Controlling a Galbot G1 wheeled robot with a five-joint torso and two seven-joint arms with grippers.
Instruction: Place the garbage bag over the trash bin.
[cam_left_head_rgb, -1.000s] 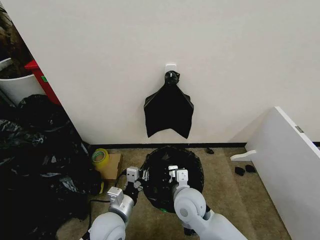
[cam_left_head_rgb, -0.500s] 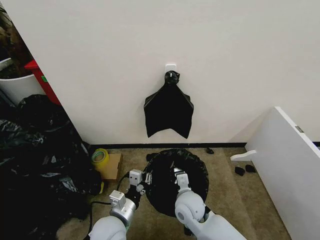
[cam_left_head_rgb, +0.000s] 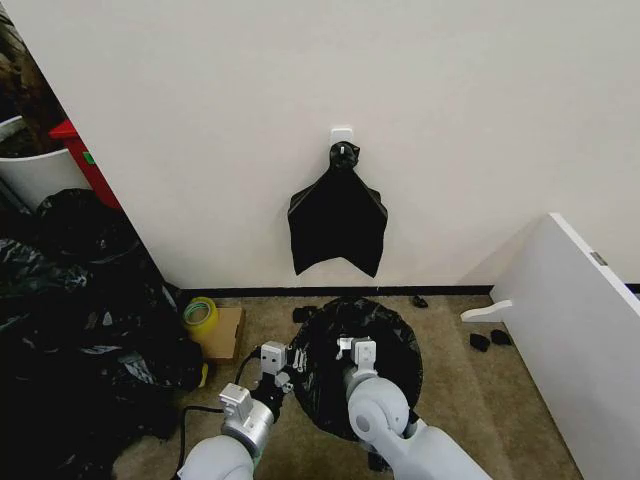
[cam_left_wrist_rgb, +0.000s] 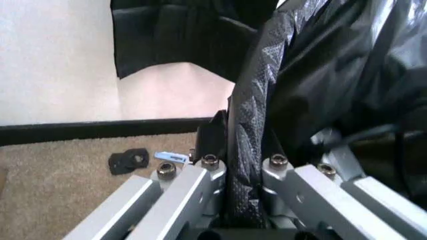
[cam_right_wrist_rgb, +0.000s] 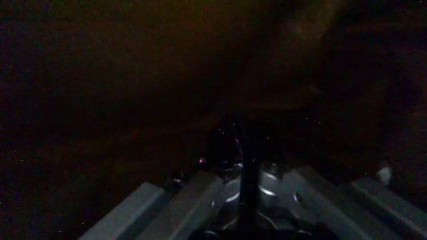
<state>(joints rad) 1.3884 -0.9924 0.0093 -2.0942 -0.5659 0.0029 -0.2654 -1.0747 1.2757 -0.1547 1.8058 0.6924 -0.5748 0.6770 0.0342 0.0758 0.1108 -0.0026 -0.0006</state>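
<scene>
Both arms are low over the carpet in front of the wall, and the bag (cam_left_head_rgb: 365, 365) sits between them spread open in a glossy black round, its mouth facing up, just out from the baseboard. The plastic covers whatever is under it, so no white of the bin can be made out here. The left gripper (cam_left_head_rgb: 285, 362) is at the bag's left edge, and the left wrist view settles it: the jaws are pinched tight on a fold of the bag (cam_left_wrist_rgb: 257, 135), with textured black film running straight up from between the two metal fingers (cam_left_wrist_rgb: 200, 175). Behind that fold the carpet shows, with a small black scrap (cam_left_wrist_rgb: 129, 160) and a pale bit lying beside it near the baseboard.

The right gripper (cam_left_head_rgb: 353, 349) is down inside the open bag, close to its middle. Its wrist view is very dark, surrounded by black plastic; a thin dark strip of bag (cam_right_wrist_rgb: 241, 165) runs between the jaws, which look closed on it.

On the wall above hangs a flat black bundle (cam_left_head_rgb: 338, 222) from a white hook (cam_left_head_rgb: 341, 134). A heap of black sacks (cam_left_head_rgb: 70, 310) fills the left side, a roll of yellow tape (cam_left_head_rgb: 200, 313) sits near it, and a white panel (cam_left_head_rgb: 580, 330) leans in on the right.
</scene>
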